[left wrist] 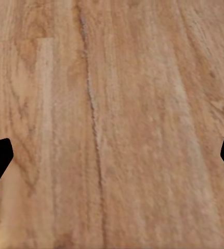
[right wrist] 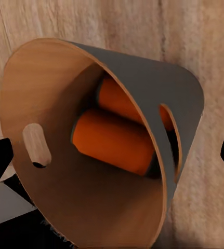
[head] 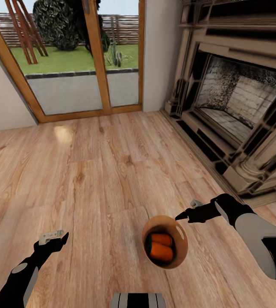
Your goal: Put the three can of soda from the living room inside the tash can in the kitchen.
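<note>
Our left gripper [head: 52,238] low at left, fingers spread, nothing between, over bare wood floor [head: 104,171]. Wide open floor runs ahead to glazed doors [head: 82,60]. Bin [head: 165,241] centre-right, mouth facing up toward us. Two orange cans [head: 161,248] lie on their sides inside, side by side. Our right gripper [head: 188,211] beside bin rim; grip unclear. Fireplace [head: 240,111] edges right.

Bin [right wrist: 65,171] seen from its open mouth, brown inside, grey outer wall, slot holes in the wall. Two orange cans [right wrist: 114,140] lying inside, side by side. Wood floor [right wrist: 215,46] beyond.
</note>
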`<state>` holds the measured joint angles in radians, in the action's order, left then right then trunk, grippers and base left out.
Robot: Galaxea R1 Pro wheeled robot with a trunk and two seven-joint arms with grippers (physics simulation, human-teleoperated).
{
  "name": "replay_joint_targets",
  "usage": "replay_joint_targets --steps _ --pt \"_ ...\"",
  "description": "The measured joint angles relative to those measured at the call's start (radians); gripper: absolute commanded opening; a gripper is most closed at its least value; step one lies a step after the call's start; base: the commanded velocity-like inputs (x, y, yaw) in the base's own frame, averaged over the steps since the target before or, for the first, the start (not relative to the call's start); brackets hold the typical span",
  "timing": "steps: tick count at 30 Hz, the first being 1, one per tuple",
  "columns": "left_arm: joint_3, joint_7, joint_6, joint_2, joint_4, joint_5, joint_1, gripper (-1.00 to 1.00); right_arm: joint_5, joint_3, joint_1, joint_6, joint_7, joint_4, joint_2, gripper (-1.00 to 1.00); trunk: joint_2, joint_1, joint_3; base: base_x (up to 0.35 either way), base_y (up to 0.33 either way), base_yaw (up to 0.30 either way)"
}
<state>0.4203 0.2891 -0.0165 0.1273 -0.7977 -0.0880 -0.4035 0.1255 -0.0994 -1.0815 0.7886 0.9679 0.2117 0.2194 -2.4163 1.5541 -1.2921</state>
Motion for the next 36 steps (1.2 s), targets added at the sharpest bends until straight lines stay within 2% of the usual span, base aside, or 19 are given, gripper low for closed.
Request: replay_joint_targets --steps 25,36 --pt "-0.001 -0.004 0.011 0.000 0.000 -0.002 0.000 1.00 0.000 0.000 0.002 0.000 -0.005 -0.003 0.000 1.00 0.175 -0.096 0.078 0.000 0.000 0.000" --pt "-0.002 -0.023 0.015 0.000 0.000 -0.003 0.000 1.00 -0.001 0.001 0.039 0.000 -0.007 0.013 0.000 1.00 0.252 -0.138 0.113 0.000 0.000 0.000"
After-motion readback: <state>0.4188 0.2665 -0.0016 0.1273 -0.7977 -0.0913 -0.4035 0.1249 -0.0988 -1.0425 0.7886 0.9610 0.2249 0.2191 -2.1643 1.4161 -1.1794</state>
